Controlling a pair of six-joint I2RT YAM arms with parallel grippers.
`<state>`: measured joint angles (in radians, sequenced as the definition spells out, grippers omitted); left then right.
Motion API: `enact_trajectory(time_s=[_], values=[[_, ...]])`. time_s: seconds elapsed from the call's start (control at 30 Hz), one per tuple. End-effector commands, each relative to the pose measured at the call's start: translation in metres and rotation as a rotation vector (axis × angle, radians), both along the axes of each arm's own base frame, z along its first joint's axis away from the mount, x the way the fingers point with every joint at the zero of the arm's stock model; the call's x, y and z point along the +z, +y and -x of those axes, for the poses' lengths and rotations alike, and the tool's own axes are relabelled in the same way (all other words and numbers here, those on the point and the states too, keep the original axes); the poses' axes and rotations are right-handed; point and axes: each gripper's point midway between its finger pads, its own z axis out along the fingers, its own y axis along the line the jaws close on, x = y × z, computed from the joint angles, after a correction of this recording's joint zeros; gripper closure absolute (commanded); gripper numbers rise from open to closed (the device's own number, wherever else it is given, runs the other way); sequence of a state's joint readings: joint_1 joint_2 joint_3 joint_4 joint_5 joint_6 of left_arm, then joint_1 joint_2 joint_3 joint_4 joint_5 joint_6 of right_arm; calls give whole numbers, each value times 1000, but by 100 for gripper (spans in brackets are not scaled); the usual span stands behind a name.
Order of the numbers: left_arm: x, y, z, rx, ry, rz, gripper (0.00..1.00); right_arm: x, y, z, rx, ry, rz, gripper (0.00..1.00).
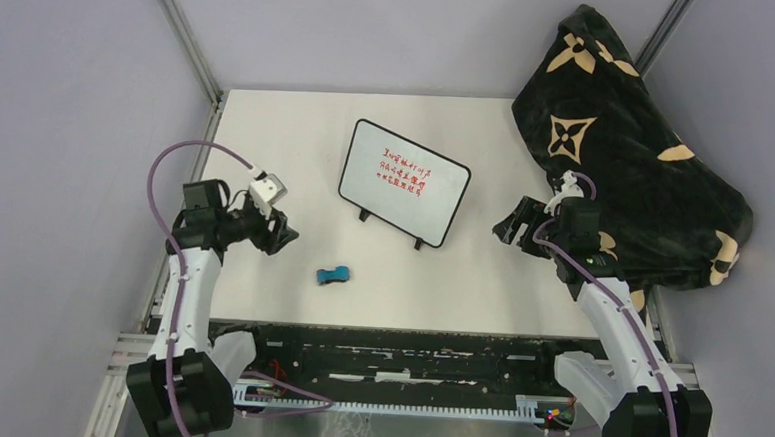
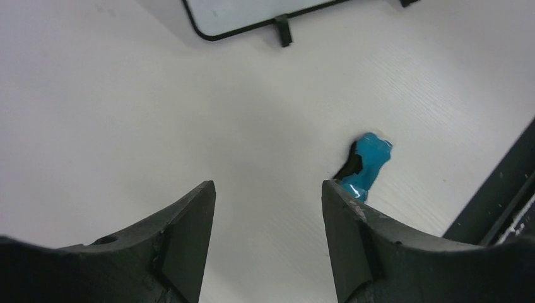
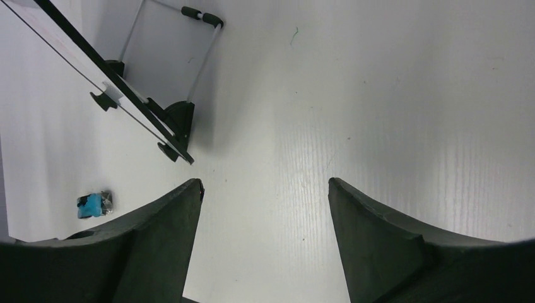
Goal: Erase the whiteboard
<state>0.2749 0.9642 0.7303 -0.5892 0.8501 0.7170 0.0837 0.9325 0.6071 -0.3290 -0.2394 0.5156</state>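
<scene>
- While both arms hang low over the table (image 1: 268, 132), the left pincer (image 1: 282, 235) stands wide, its two dark fingers well apart and nothing between them.
- Just ahead of that pincer, off toward its right finger, a small blue object (image 2: 368, 165) with a black part lies flat on the tabletop. In the left wrist view it is near the fingertip but not touching it.
- Farther ahead of the left pincer, beyond the blue object, stands the whiteboard (image 1: 403, 182). The left wrist view catches only its lower black-framed edge and two small feet.
- The right pincer (image 3: 265, 186) is likewise spread wide and empty, with bare table showing in the gap.
- From the right pincer the whiteboard sits ahead and to the left in the wrist view. It is seen nearly edge-on, leaning back on a thin wire prop with its feet on the table.
- Several lines of red handwriting cover the middle of the board's face, too small to read.
- The board stands between the two pincers, apart from both.
- Behind the right pincer, a black blanket (image 1: 628, 141) with tan flower shapes is heaped at the table's far right corner.
</scene>
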Motion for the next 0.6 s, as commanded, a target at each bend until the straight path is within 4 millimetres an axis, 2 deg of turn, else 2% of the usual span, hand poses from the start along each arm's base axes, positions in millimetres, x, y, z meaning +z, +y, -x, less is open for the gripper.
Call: enact_trajectory(time_s=[0.0, 0.1, 0.3, 0.57], values=[[-10, -37, 26, -237, 32, -89, 32, 34, 5, -14, 33, -106, -3, 18], [-23, -56, 38, -346, 55, -166, 32, 36, 4, -12, 33, -106, 3, 17], [-43, -77, 59, -501, 159, -250, 34, 37, 1, -11, 25, -107, 18, 16], [-69, -85, 47, -464, 169, -342, 39, 38, 3, -13, 29, -109, 13, 16]])
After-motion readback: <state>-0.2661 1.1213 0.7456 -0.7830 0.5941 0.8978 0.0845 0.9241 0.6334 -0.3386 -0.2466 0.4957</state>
